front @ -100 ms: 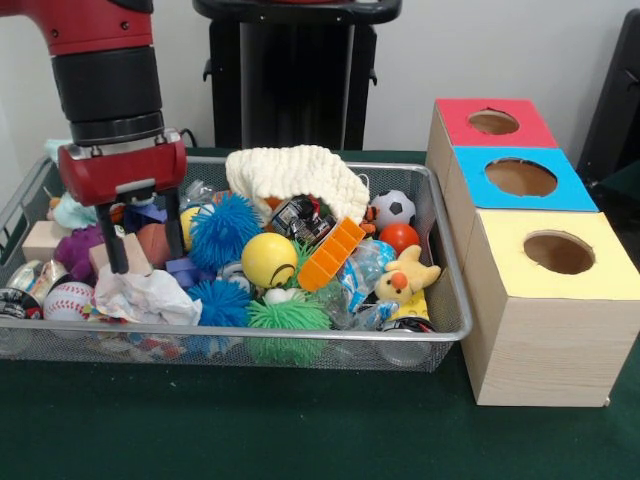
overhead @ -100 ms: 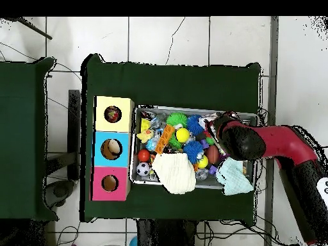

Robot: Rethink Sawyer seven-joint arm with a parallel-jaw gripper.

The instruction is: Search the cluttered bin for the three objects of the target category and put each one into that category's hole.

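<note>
A wire mesh bin (front @ -100 ms: 452, 290) holds a jumble of toys. My gripper (front @ -100 ms: 146, 240) hangs over its left end, open, with its black fingers (front @ -100 ms: 113, 245) down among the clutter. They straddle a brownish lump (front @ -100 ms: 152, 243) and a wooden block (front @ -100 ms: 122, 256). Close by lie crumpled white paper (front @ -100 ms: 148, 296), a baseball (front @ -100 ms: 68, 299), blue spiky balls (front @ -100 ms: 224, 230), a green spiky ball (front @ -100 ms: 288, 318) and a yellow ball (front @ -100 ms: 268, 259). Further right are an orange ball (front @ -100 ms: 399, 237), a soccer ball (front @ -100 ms: 393, 208) and a yellow plush toy (front @ -100 ms: 405, 280). In the overhead view the arm's head (overhead @ -100 ms: 238, 141) hides the fingers.
Three wooden boxes stand beside the bin, each with a round hole: red (front @ -100 ms: 493, 122), blue (front @ -100 ms: 520, 177), yellow (front @ -100 ms: 558, 252). From above they show as yellow (overhead @ -100 ms: 113, 114), blue (overhead @ -100 ms: 111, 149) and red (overhead @ -100 ms: 109, 183). A white knitted cloth (front @ -100 ms: 297, 172) drapes over the bin's far rim.
</note>
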